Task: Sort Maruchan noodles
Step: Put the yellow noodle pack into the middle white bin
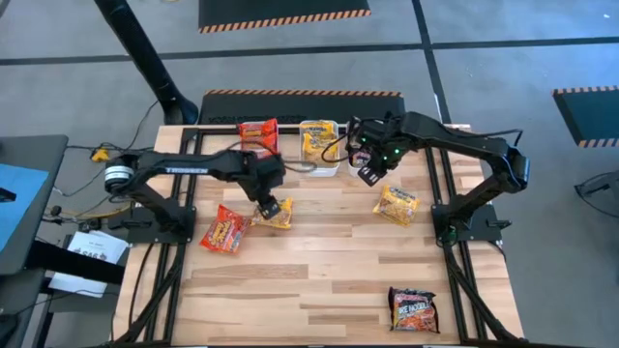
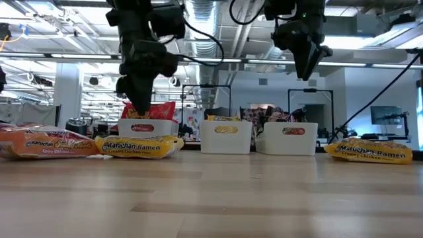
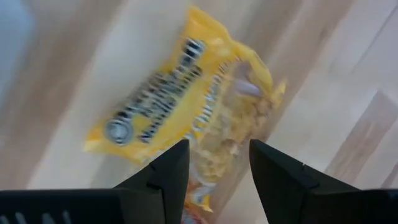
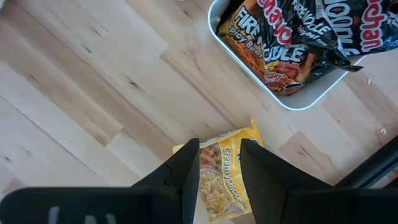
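The left gripper [image 1: 272, 206] hangs directly over a yellow packet [image 1: 278, 215] of Maruchan noodles lying flat on the wooden table [image 1: 329, 280]; its two dark fingers stand parted above the packet, and they hold nothing. In the left wrist view the yellow packet [image 3: 186, 112] shows just beyond the fingertips, its long axis running slantwise across the line between them, so I judge that a straight drop with perhaps a small turn of the wrist would bracket it. This arm is plainly the nearer one. Just to the outer side of this gripper lies a red packet [image 1: 223, 231], close beside the yellow one. The right gripper [image 1: 373, 166] hovers high, its fingers partly spread and empty, with a second yellow packet [image 4: 224, 171] on the boards beneath and ahead of it and a white tray [image 4: 298, 99] of dark packets [image 4: 292, 37] beyond. A further dark packet [image 1: 413, 309] lies well apart, toward the near edge. The packets are thin, crinkled, glossy plastic, squarish and lumpy, likely slippery and yielding under a pinch; the table is smooth pale planking.
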### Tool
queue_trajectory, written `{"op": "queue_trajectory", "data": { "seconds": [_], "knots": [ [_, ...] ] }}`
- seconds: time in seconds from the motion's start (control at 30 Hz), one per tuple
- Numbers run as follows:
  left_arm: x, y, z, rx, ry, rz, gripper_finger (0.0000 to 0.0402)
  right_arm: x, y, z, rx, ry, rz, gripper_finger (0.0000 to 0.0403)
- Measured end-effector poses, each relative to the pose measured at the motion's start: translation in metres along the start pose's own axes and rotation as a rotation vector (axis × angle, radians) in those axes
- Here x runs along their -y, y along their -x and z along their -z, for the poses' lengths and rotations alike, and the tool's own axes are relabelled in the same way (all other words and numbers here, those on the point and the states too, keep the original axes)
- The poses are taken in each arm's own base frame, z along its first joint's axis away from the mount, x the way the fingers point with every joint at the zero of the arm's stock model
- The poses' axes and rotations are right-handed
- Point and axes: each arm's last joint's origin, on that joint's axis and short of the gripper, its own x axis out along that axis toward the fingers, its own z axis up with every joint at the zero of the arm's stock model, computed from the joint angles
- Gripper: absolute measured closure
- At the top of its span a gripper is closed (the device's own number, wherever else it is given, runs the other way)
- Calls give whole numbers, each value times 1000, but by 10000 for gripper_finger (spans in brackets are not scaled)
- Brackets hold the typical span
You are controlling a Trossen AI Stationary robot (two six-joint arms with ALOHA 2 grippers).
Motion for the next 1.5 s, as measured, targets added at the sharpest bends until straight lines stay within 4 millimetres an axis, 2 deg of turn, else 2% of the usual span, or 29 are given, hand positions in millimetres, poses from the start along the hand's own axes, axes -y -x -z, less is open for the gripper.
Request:
{"op": "queue_trajectory", "data": {
  "seconds": [0.17,0.33,0.57,0.67,0.77,0.93,1.0,1.23,1.5],
  "knots": [
    [13,-27,1,-63,-45,-4,248,0,0,0,3,0,1,264],
    [18,-51,2,-95,-67,-75,248,-1,0,-1,9,0,-2,264],
    [21,-70,3,-141,-44,-115,248,-2,0,0,8,7,-3,264],
    [23,-72,4,-131,-41,-125,254,-6,0,1,8,21,-5,264],
    [26,-72,3,-111,-49,-120,279,-9,0,3,8,33,-8,264],
    [31,-77,4,-109,-72,-61,369,-10,0,3,15,37,-11,264],
    [34,-79,2,-88,-81,-22,391,-10,0,3,15,37,-11,264],
    [41,-77,-4,-42,-126,122,401,-10,0,3,16,37,-9,264],
    [47,-53,-11,94,-170,167,401,-10,0,2,18,37,-10,266]
  ]
}}
